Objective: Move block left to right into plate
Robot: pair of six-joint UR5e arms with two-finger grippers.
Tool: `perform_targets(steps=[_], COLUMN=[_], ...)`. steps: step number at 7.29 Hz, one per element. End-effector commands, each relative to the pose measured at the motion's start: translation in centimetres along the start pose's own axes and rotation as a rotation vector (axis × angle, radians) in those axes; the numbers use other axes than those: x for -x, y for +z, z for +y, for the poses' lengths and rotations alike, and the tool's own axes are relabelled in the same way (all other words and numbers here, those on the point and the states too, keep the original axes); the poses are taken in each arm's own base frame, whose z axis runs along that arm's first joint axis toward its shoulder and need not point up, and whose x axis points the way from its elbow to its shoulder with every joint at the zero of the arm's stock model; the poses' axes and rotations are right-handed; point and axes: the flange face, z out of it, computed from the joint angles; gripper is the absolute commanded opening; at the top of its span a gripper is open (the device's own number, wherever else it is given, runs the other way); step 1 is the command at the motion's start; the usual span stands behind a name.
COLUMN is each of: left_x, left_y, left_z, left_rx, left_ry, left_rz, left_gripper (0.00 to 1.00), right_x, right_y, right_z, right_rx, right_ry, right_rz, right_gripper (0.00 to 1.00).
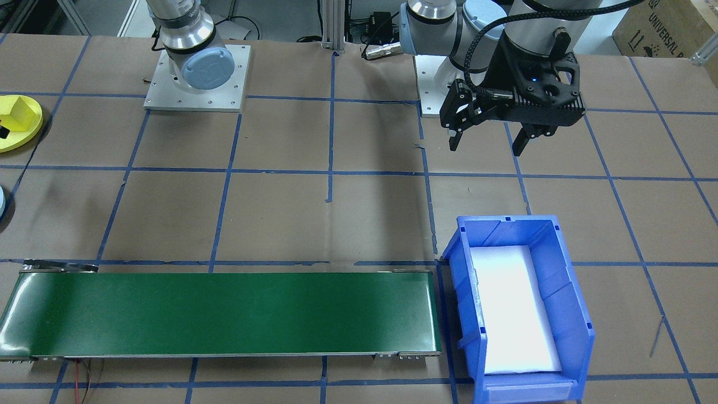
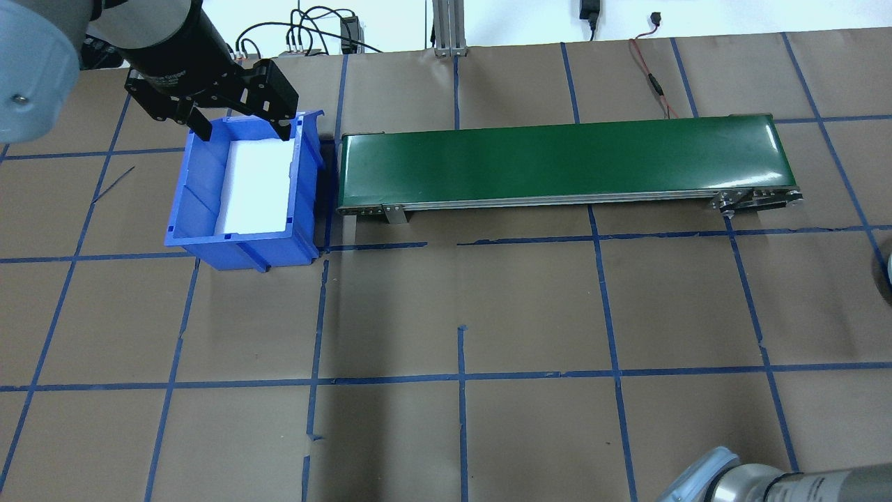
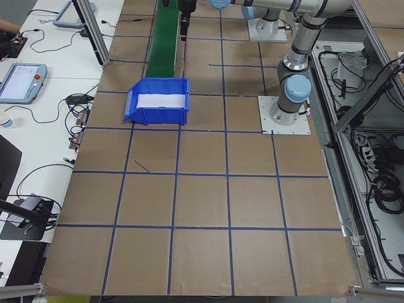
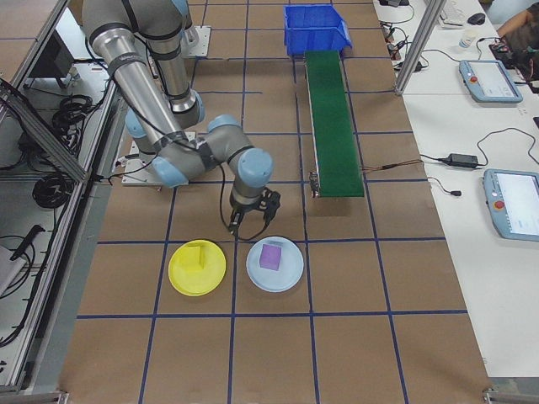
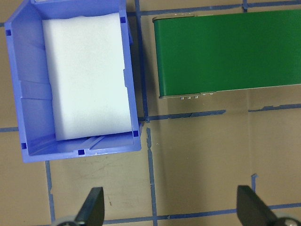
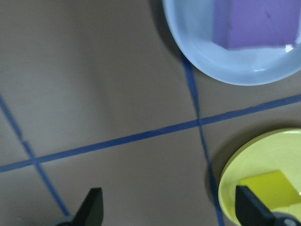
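Observation:
The yellow plate [image 4: 207, 279] lies on the table on the robot's right, with a yellow block [image 4: 194, 256] resting in it. The wrist view shows part of the same plate [image 6: 237, 176] and block [image 6: 270, 188]. My right gripper [image 4: 250, 229] hangs open and empty just beyond the two plates, its fingertips [image 6: 92, 205] spread over bare table. My left gripper [image 1: 486, 147] is open and empty too, hovering high beside the blue bin [image 1: 564, 280]. In the overhead view the left gripper [image 2: 244, 132] stands over the bin's far edge.
A pale blue plate [image 4: 290, 275] holding a purple block [image 4: 271, 254] sits next to the yellow one. The green conveyor belt [image 2: 564, 157] runs from the blue bin [image 2: 198, 188], which holds white foam, towards the right. A monitor and cables lie off the table.

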Motion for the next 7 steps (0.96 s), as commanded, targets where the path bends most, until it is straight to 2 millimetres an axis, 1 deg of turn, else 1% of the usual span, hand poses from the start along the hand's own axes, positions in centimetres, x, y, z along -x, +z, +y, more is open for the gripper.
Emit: perform_targets(steps=[1, 2, 3, 4, 5, 6, 7], left_x=[0.0, 0.0, 0.0, 0.0, 0.0, 0.0, 0.0], left_y=[0.0, 0.0, 0.0, -0.1, -0.1, 0.0, -0.1], left_z=[0.0, 0.0, 0.0, 0.0, 0.1, 0.0, 0.0], left_rx=[0.000, 0.000, 0.000, -0.002, -0.002, 0.000, -0.002], left_ry=[0.000, 0.000, 0.000, 0.000, 0.000, 0.000, 0.000], left_rz=[0.001, 0.001, 0.001, 0.001, -0.001, 0.001, 0.001], left_gripper=[1.00, 1.00, 1.00, 1.00, 1.00, 1.00, 1.00], right_x=[19.9, 29.3, 37.5, 41.0, 42.0, 42.9, 43.0], right_y=[-7.0, -8.9, -11.0, -11.4, -12.7, -13.5, -14.3], right_z=[-3.4, -1.9, 1.8, 5.0, 7.5, 9.0, 9.1], right_rx=[-0.021, -0.072, -0.139, -0.131, -0.130, -0.153, -0.171], right_ry=[-0.119, -0.107, -0.160, -0.128, -0.111, -0.138, -0.140], right_rz=[0.057, 0.091, 0.118, 0.084, 0.036, 0.046, 0.046], right_gripper=[1.00, 1.00, 1.00, 1.00, 1.00, 1.00, 1.00])
